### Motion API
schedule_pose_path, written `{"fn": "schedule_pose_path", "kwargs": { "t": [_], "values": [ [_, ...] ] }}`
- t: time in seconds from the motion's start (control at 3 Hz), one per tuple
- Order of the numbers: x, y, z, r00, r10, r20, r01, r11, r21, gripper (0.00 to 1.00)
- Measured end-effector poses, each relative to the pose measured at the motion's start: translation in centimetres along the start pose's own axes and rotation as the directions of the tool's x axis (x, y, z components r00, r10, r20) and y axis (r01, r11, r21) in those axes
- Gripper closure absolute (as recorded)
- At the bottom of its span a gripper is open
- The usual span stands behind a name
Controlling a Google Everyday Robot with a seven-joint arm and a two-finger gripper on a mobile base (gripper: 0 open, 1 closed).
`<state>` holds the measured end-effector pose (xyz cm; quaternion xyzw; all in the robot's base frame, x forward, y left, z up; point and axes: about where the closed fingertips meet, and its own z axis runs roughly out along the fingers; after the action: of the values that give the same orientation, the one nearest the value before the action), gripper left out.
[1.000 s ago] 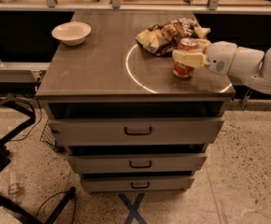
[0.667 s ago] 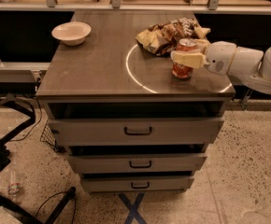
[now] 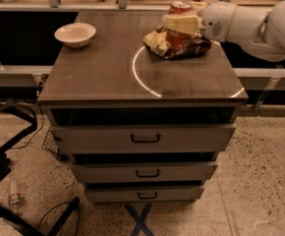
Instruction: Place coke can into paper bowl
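The red coke can (image 3: 178,33) with its silver top is held up in the air above the brown and yellow snack bag (image 3: 178,45) at the back right of the cabinet top. My gripper (image 3: 182,23) comes in from the right on a white arm and is shut on the coke can, its cream fingers (image 3: 181,22) across the can's upper half. The cream-white paper bowl (image 3: 75,34) stands empty at the back left corner of the top, far to the left of the can.
The grey cabinet top (image 3: 103,73) carries a bright ring of light. Three drawers with dark handles (image 3: 145,138) are below. A black frame and cables are on the floor at left. A counter ledge runs behind the cabinet.
The gripper has lifted the coke can off the cabinet top; it now hangs above the snack bag. The view has not shifted.
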<state>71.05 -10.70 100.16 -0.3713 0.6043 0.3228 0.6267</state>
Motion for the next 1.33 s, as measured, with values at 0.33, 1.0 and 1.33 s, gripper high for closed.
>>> {"fn": "schedule_pose_path", "kwargs": {
  "t": [0.33, 1.0, 1.33],
  "values": [
    [-3.8, -1.1, 5.3, 1.0, 0.025, 0.015, -0.026, 0.9989, 0.04, 1.0],
    [-6.1, -2.0, 17.5, 0.994, 0.079, 0.075, -0.088, 0.9883, 0.124, 1.0],
    [-6.5, -1.0, 20.8, 0.989, 0.087, 0.12, -0.101, 0.9888, 0.11, 1.0]
  ]
}}
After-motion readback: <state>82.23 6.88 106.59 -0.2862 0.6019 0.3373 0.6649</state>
